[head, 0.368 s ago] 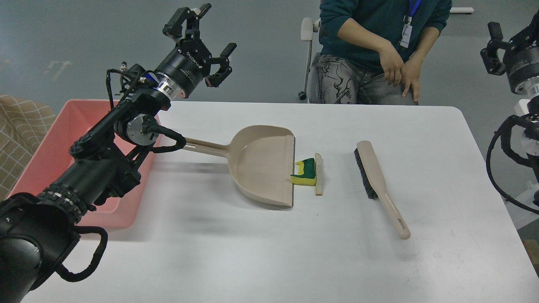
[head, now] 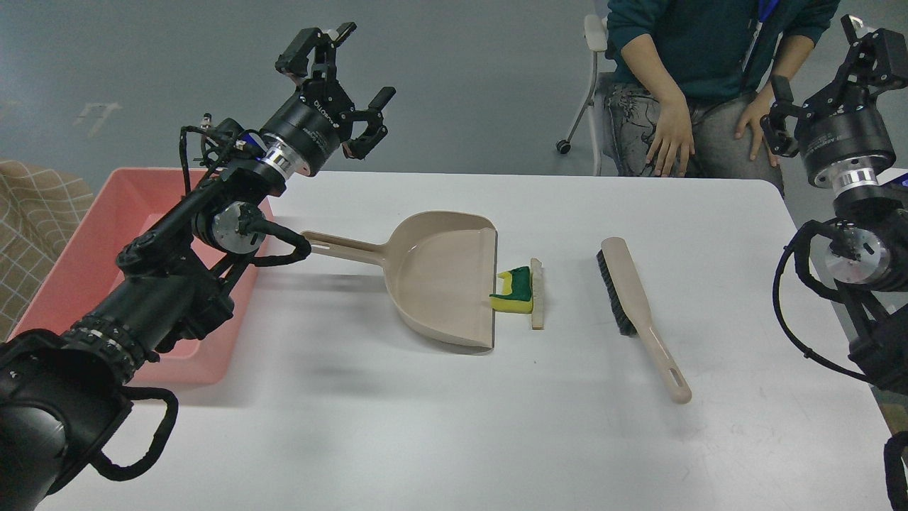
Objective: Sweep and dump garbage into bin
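**Both grippers raised and empty; scraps lie at the dustpan's lip**

Your left gripper [head: 339, 84] hangs in the air above the far left part of the table [head: 397, 426], fingers spread wide with nothing between them. Your right gripper [head: 826, 78] is lifted past the table's far right corner, its fingers also parted and empty.

Below and to the right of your left gripper, the beige dustpan [head: 443, 277] lies flat, its long handle pointing left toward your left arm and its open lip facing right. Touching that lip is the yellow sponge piece [head: 513, 292] with its dark green top. The thin white slice [head: 538, 294] lies just beside the sponge on its right, parallel to the lip.

Farther right, apart from the scraps, the beige brush [head: 638, 312] lies with its black bristles facing left and its handle pointing toward the near side.

The pink bin [head: 71, 270] sits at the table's left edge, partly hidden by your left arm.

A seated person [head: 681, 71] is behind the table's far edge.
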`<control>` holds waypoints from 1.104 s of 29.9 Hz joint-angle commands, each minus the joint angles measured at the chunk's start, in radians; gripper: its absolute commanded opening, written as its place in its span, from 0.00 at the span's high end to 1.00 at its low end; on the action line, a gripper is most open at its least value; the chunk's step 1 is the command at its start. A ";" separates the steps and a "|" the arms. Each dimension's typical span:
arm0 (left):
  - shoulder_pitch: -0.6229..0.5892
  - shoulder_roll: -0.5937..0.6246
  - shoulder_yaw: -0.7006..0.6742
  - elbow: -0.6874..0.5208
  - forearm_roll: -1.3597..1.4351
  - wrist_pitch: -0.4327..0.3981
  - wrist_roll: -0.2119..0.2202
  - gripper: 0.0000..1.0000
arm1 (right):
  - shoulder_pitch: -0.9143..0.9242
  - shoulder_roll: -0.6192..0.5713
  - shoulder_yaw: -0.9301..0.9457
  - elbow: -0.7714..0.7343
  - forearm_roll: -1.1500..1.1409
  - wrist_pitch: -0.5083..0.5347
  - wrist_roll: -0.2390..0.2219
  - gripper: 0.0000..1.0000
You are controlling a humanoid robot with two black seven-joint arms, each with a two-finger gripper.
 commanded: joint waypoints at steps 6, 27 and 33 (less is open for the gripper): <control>-0.002 0.032 -0.021 -0.010 -0.026 -0.021 -0.001 0.02 | 0.015 0.020 0.019 0.012 0.005 -0.022 0.000 0.00; -0.030 0.026 -0.003 0.024 -0.014 0.049 -0.004 0.02 | 0.002 0.014 0.003 0.016 0.003 -0.003 -0.003 0.00; -0.025 0.020 -0.004 0.024 -0.019 0.057 -0.004 0.02 | 0.002 0.017 0.003 0.025 0.005 0.009 -0.005 0.00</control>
